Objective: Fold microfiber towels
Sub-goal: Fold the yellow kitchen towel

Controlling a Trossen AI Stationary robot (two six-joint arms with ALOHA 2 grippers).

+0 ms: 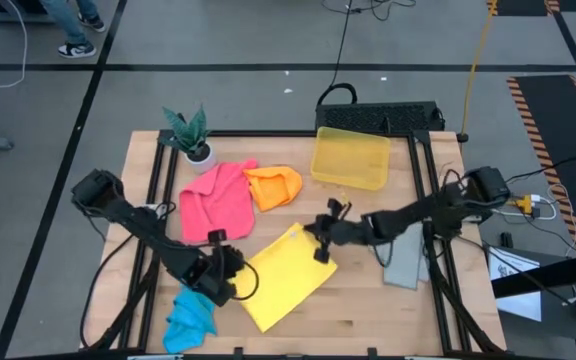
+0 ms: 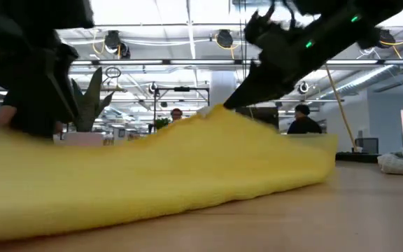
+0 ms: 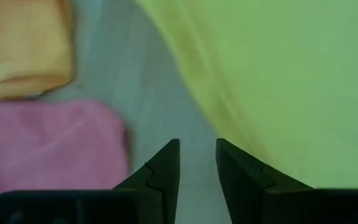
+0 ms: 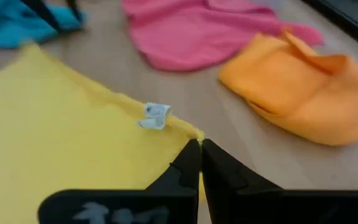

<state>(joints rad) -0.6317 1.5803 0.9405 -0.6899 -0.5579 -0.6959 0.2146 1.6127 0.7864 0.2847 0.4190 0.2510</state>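
High view: both arms meet at the yellow towel (image 1: 286, 275) lying mid-worktop.

Right claw (image 1: 320, 238), pinched shut on the yellow towel's 1 o'clock corner beside its white tag (image 4: 155, 116), lifts that edge; left claw (image 1: 230, 262) hovers at the 9 o'clock edge, fingers narrowly parted, holding nothing. Pink towel (image 1: 216, 199) and orange towel (image 1: 274, 186) lie toward 11 o'clock. Judged step: starting the fold. Next, the corner needs carrying across to the opposite edge.

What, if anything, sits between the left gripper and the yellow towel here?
Nothing visible does. The left gripper, fingers apart, is at the yellow towel's left edge with only bare table in between. The right gripper is already shut on the towel's far corner. The pink towel and blue towel lie clear of the gap.
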